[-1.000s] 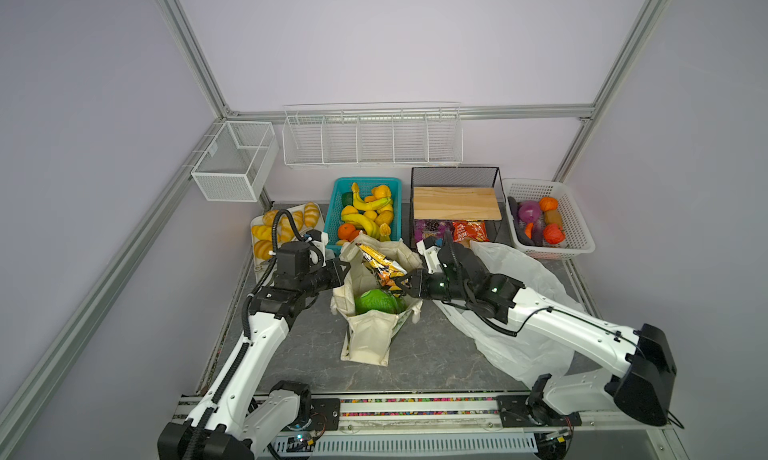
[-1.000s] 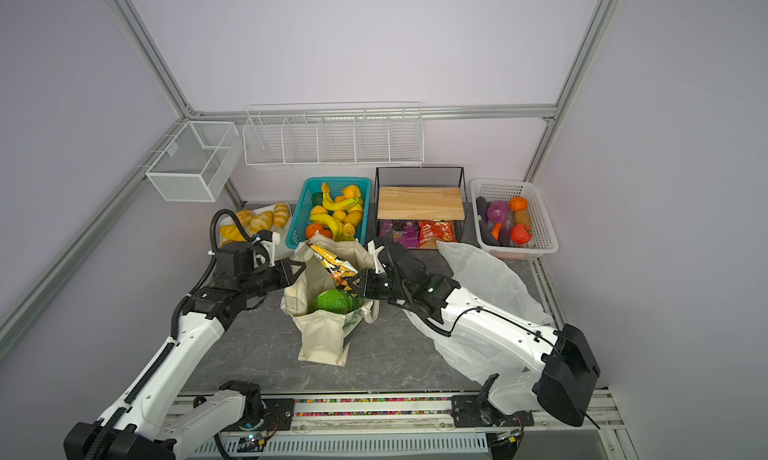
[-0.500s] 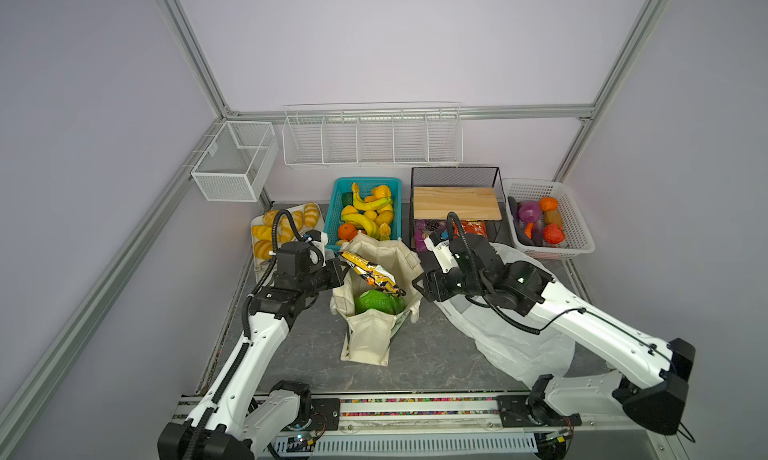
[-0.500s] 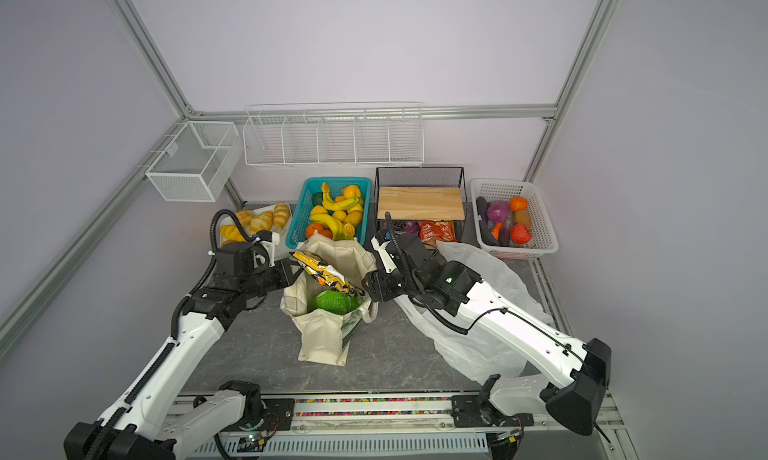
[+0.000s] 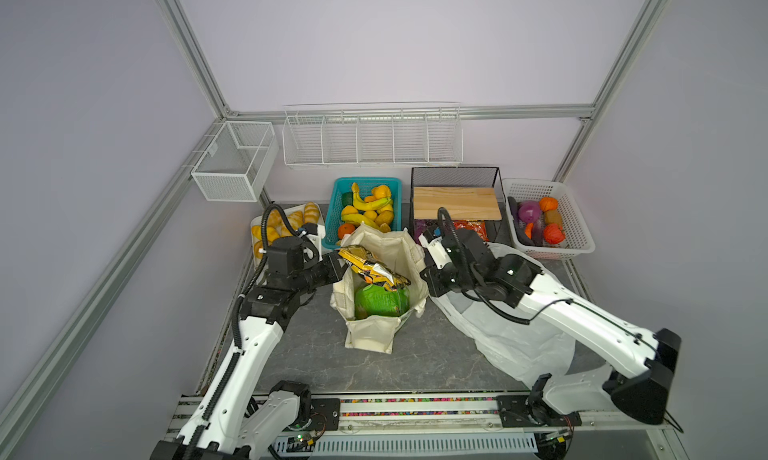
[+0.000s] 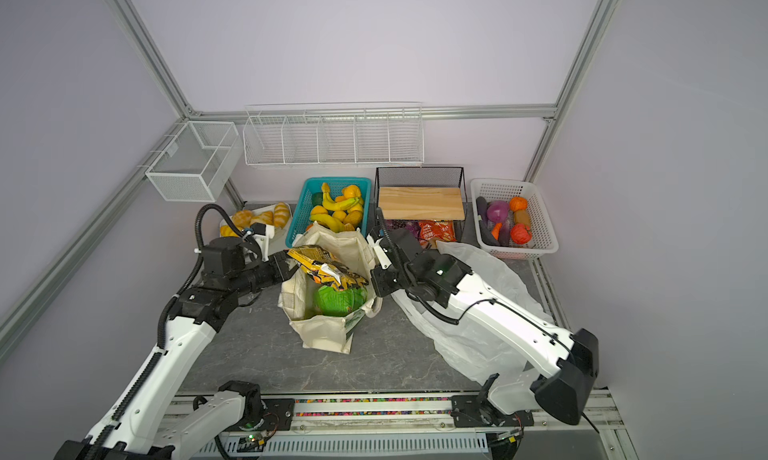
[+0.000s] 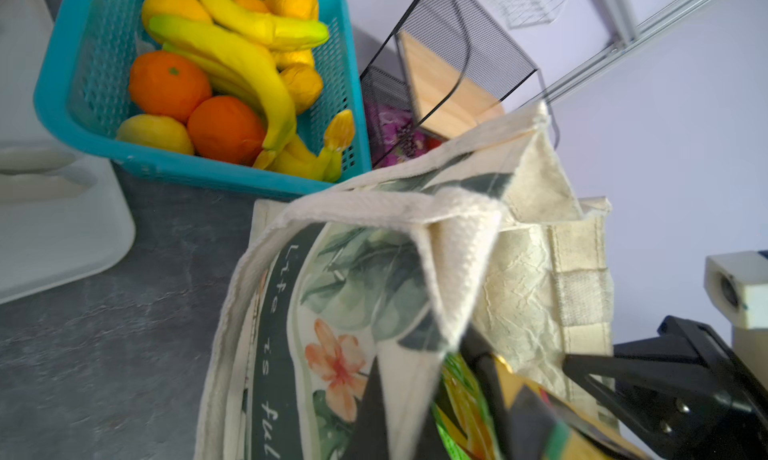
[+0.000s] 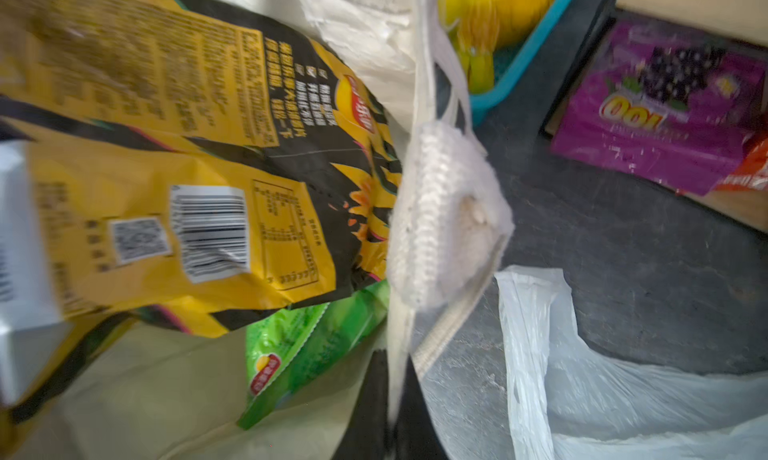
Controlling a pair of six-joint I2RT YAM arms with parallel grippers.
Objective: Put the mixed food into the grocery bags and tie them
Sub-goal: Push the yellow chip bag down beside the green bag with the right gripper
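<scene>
Both clenched on canvas tote (image 5: 370, 333) rims, my left claw (image 5: 338, 267), my right claw (image 5: 424, 280), tips buried in cloth, zigzag snack bag (image 5: 371, 267) hiding part of green snack bag (image 5: 380, 303), open worktop (image 5: 415, 354) near my bases.

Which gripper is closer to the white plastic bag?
Right. The right gripper pinches the rim of the canvas tote beside the plastic bag; the left gripper holds its opposite rim.

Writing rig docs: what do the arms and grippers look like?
Both arms match: the left arm and right arm have glossy white links with black joint housings. A black ribbed cable hose loops over each wrist; a thin black cable runs along the right forearm. The left gripper and right gripper are black, each beside a white camera block.
</scene>
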